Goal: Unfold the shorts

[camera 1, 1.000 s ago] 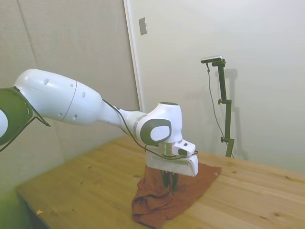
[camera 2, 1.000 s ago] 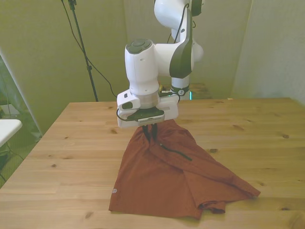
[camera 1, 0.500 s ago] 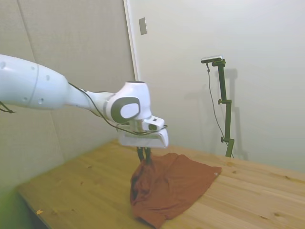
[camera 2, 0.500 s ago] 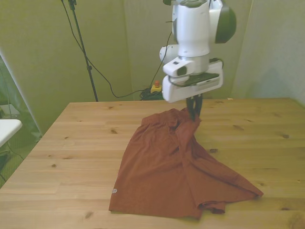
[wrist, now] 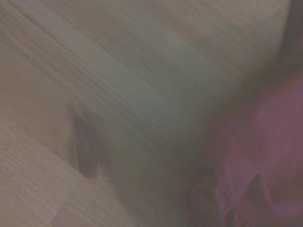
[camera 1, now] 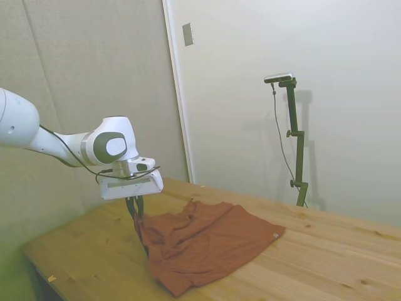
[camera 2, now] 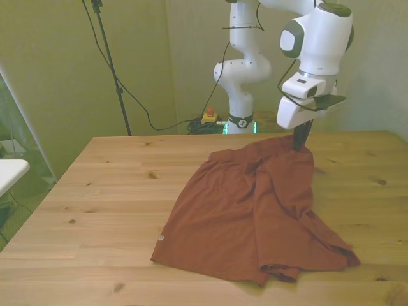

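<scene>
1. Left of the side view: the white arm [camera 1: 62,141] reaches in nearly level from the frame's left edge, its wrist turned down so the hand [camera 1: 135,212] hangs straight over the table [camera 1: 326,251]. The dark fingers are pinched together on one edge of the shorts [camera 1: 207,241].
2. Centre of the side view: the shorts lie mostly flat on the table. Only the pinched edge is raised, so the cloth slopes down from the hand toward the right.
3. In the front view the shorts [camera 2: 248,210] cover the middle of the table [camera 2: 95,191]. A small white tag [camera 2: 160,238] lies at the lower-left hem, and a bunched fold sits at the lower right.
4. Upper right of the front view: the hand [camera 2: 299,140] holds the far corner of the cloth well above the wood, the forearm rising steeply behind it.
5. The wrist view is blurred. It shows only wood grain and a rumpled reddish patch of the shorts [wrist: 255,165].
6. Judgement on the step: the flap looks nearly drawn open. To finish well, carry the held edge a little farther outward while bringing it low, so the layer slides flat instead of rolling. Then set it down taut before letting go.
7. Risk: pulling too far would drag the whole garment, and the lower-right fold may still need smoothing.
</scene>
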`<state>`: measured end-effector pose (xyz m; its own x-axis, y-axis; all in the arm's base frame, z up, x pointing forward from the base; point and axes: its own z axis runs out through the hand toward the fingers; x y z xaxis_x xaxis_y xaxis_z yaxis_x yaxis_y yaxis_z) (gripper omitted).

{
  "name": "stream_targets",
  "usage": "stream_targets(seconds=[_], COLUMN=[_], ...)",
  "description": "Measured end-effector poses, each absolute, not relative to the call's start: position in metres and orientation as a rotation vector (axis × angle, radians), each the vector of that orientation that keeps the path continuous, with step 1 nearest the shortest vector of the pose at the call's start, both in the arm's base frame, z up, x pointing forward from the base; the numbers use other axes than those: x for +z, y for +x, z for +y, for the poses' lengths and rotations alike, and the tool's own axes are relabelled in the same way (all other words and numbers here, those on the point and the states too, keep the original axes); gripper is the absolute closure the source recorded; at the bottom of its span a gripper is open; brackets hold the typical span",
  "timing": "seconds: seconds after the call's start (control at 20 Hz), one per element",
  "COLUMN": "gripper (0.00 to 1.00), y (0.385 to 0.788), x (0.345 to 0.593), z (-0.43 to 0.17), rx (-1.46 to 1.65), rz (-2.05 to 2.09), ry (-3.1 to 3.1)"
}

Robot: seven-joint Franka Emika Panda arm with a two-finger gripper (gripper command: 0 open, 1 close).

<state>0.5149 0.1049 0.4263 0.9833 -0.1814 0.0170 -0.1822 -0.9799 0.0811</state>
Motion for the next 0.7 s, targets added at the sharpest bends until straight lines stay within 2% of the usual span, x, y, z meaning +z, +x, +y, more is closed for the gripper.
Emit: stream_targets(seconds=[0.05,0.25,0.45,0.65,0.7], gripper=[1.00,1.00,1.00,1.00,0.00], y=[0.523,0.519,0.479,0.439,0.434], x=[0.417,0.417,0.403,0.383,0.379], z=[0.107,0.139,0.216,0.228,0.224], rx=[0.026,0.071,0.100,0.035,0.019], rz=[-0.310,-0.207,0.022,0.135,0.137], ry=[3.035,2.980,2.889,2.782,2.767])
